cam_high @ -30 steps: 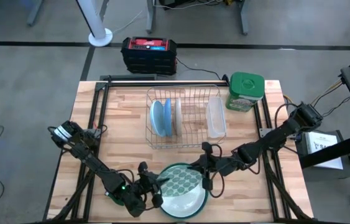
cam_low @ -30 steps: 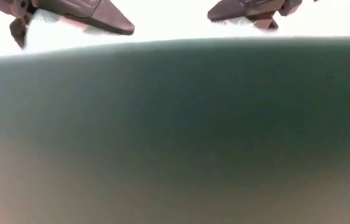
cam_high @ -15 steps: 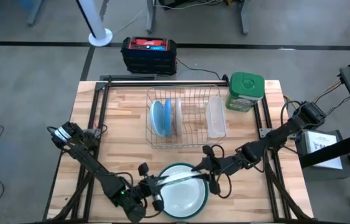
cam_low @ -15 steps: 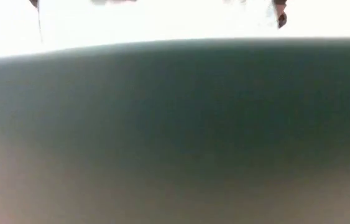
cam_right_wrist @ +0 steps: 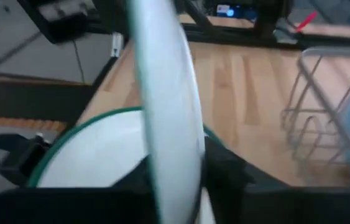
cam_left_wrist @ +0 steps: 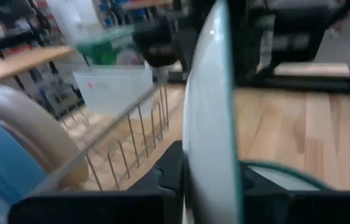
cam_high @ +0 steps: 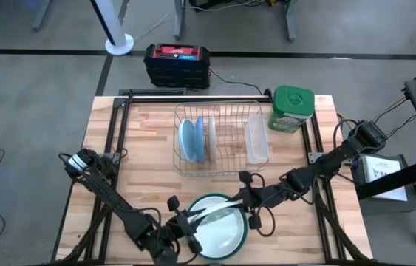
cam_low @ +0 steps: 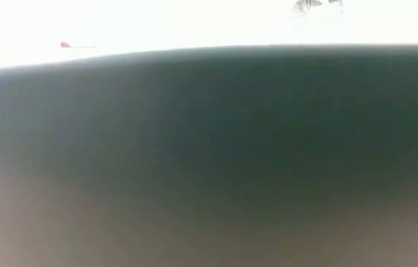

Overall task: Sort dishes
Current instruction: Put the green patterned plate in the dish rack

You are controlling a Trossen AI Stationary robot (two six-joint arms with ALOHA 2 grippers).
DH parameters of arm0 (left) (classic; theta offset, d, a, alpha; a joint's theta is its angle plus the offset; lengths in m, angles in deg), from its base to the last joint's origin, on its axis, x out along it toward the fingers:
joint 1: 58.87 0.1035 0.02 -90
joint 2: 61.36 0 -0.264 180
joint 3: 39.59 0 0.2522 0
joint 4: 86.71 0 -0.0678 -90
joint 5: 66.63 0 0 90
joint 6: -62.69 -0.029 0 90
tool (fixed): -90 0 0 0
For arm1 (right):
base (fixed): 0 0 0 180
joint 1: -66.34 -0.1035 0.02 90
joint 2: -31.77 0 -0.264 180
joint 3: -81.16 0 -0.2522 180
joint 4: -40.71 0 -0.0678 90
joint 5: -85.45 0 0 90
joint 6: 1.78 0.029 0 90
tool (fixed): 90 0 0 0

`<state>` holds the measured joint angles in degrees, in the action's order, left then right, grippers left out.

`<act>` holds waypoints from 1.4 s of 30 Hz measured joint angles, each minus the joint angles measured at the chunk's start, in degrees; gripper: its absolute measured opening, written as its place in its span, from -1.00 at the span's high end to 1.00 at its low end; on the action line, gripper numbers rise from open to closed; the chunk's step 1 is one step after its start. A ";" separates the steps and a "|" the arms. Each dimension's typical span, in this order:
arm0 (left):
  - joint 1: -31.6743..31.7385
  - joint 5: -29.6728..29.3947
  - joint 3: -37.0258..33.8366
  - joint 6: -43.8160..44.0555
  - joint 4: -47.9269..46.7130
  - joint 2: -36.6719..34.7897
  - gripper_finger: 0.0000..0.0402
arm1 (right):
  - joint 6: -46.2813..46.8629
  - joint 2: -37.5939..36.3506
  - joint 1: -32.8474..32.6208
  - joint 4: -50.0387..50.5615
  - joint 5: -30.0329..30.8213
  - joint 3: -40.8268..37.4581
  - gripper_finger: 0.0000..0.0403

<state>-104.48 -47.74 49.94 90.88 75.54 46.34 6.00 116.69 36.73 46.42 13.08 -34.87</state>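
At the table's front edge, an upended plate [cam_high: 211,210] is clamped at its left rim by the left gripper [cam_high: 191,221] and at its right rim by the right gripper [cam_high: 241,199], above a teal-rimmed plate [cam_high: 222,238].

A light wooden surface [cam_high: 141,140] holds a wire rack [cam_high: 219,140] near the middle of its far edge, a green-lidded container [cam_high: 291,108] at the far right corner, and a green-rimmed plate [cam_high: 219,235] at the near edge.

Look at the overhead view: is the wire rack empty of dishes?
No. A light blue plate and a cream plate stand upright in the wire rack.
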 joint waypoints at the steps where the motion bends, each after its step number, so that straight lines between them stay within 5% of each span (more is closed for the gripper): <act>1: -0.02 -0.40 0.58 -0.18 0.33 0.13 0.79 | -0.97 0.04 -0.25 1.07 0.69 0.80 0.86; 13: -0.28 0.46 1.66 -1.46 -1.40 0.59 0.53 | -9.10 -0.03 -1.39 32.46 3.32 19.11 0.89; 27: -2.39 -0.16 1.50 -2.42 -3.88 -0.15 0.27 | -18.89 -6.07 -0.37 54.31 2.79 32.63 0.91; 33: -5.31 -1.94 1.48 -2.44 -8.04 -2.25 0.27 | -30.70 -9.67 3.25 63.34 2.42 38.54 0.91; 36: -6.74 -3.59 1.48 -2.54 -10.85 -3.25 0.27 | -38.95 -11.23 6.78 65.40 -2.75 39.74 0.91; 42: -8.63 -6.42 1.46 -2.48 -14.89 -4.01 0.27 | -60.09 -13.28 18.33 69.66 -23.53 41.16 0.91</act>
<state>-113.11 -54.16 51.40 88.39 60.65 42.33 -54.09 103.41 55.06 116.08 -10.45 6.29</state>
